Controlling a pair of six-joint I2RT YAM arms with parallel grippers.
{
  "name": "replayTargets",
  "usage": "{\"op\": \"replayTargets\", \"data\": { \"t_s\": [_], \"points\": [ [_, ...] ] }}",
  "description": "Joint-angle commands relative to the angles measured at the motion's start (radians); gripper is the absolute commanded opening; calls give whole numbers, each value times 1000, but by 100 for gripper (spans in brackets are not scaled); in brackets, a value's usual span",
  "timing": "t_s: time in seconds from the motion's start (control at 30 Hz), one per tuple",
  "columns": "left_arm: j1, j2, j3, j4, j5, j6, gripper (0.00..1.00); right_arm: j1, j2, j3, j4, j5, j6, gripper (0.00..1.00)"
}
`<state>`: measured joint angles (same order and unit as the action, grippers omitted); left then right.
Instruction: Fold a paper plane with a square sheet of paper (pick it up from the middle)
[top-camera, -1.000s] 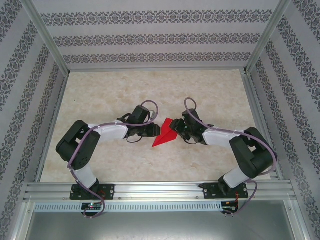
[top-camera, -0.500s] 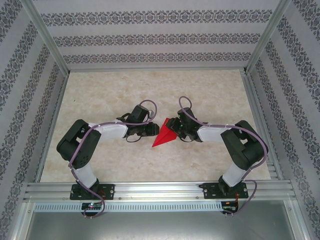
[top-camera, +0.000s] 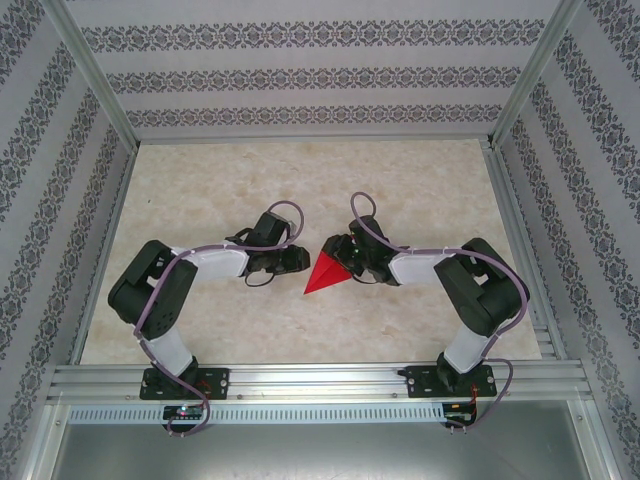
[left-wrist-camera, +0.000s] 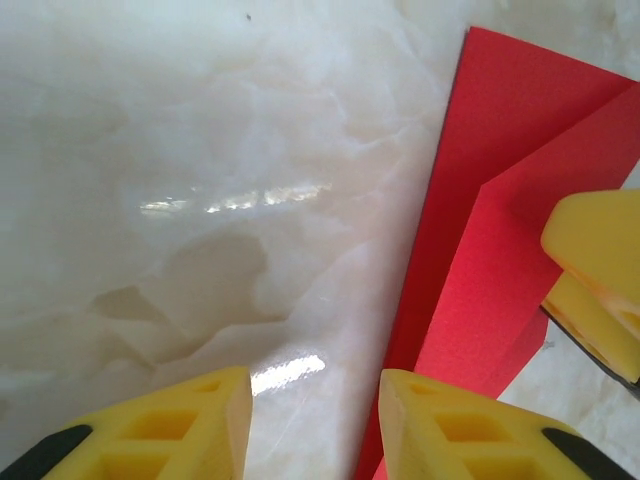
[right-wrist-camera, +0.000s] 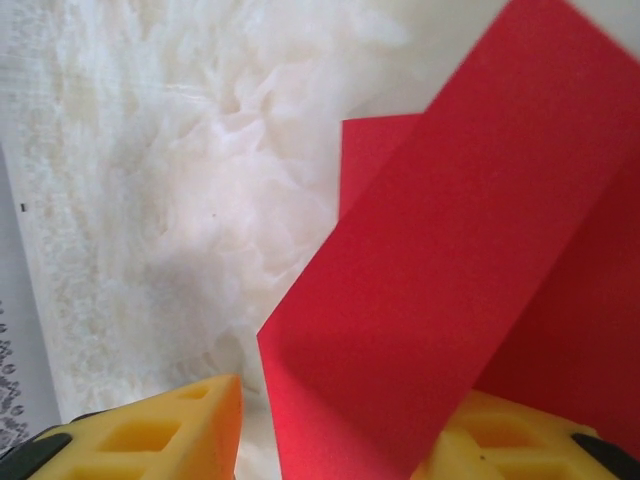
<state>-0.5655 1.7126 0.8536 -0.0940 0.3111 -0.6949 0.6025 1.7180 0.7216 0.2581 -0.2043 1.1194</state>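
**Item 1: red paper** (top-camera: 326, 274). Lay approx mid-bench on pale marbled bench (top-camera: 250, 180), btwn the two tools. Folded to a narrow wedge, tip aimed near-left, broad end under the right arm's tool. Appeared layered in left wrist view: red paper (left-wrist-camera: 500, 200) w/ an upper flap over a lower layer and a diag crease across. In right wrist view, one flap of the red paper (right-wrist-camera: 450, 250) stood lifted off the bench (right-wrist-camera: 150, 150), tilted.

**Item 2: left tool** (top-camera: 300, 262). Sat low, just left of the paper's long edge, pointing right. Jaws spread. In its own view, left tool (left-wrist-camera: 315, 385) showed bare bench (left-wrist-camera: 200, 150) in the gap btwn yellow fingers (left-wrist-camera: 150, 430). Paper's edge ran down beside the right-hand finger. Gripped nothing.

**Item 3: right tool** (top-camera: 342, 258). Sat at the paper's broad end, pointing left. Jaws spread apart, not pressed onto the sheet. In its own view, right tool (right-wrist-camera: 335, 400) had the raised flap crossing in front of one yellow finger, w/ the other finger over bare bench. One yellow finger (left-wrist-camera: 595, 240) also seen in left wrist view, at the paper's right edge; touching or just above, can't tell.

**Item 4: surrounds.** Patterned walls (top-camera: 300, 75) on three sides. Purple cables (top-camera: 200, 255) along both arms.
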Motion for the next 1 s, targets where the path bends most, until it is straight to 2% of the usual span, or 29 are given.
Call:
{"op": "replayTargets", "data": {
  "t_s": [0.0, 0.1, 0.17, 0.33, 0.47, 0.67, 0.77, 0.87, 0.97],
  "points": [
    [20, -40, -18, 1, -9, -23, 41, 17, 6, -38, 114, 3, 43, 44],
    [33, -45, -23, -4, -2, -31, 45, 22, 9, -51, 140, 12, 53, 41],
    [44, -52, -26, -7, 2, -38, 48, 27, 9, -56, 138, 21, 51, 35],
    [69, -78, -36, -24, 0, -48, 55, 31, 12, -66, 168, 26, 55, 13],
    [93, -120, -37, -77, 6, -22, 61, 31, -41, -82, 217, 27, 39, 7],
    [116, -302, -65, -134, 13, 60, 89, 23, -187, -74, 211, -51, -70, 5],
    [125, -382, -59, -129, 93, 86, 100, 11, -269, -78, 201, -111, -97, 5],
    [134, -423, -53, -70, 240, 44, 100, -6, -339, -82, 214, -179, -105, 5],
    [149, -431, -68, 51, 389, -72, 100, -20, -400, -77, 231, -236, -100, 5]
  ]
}}
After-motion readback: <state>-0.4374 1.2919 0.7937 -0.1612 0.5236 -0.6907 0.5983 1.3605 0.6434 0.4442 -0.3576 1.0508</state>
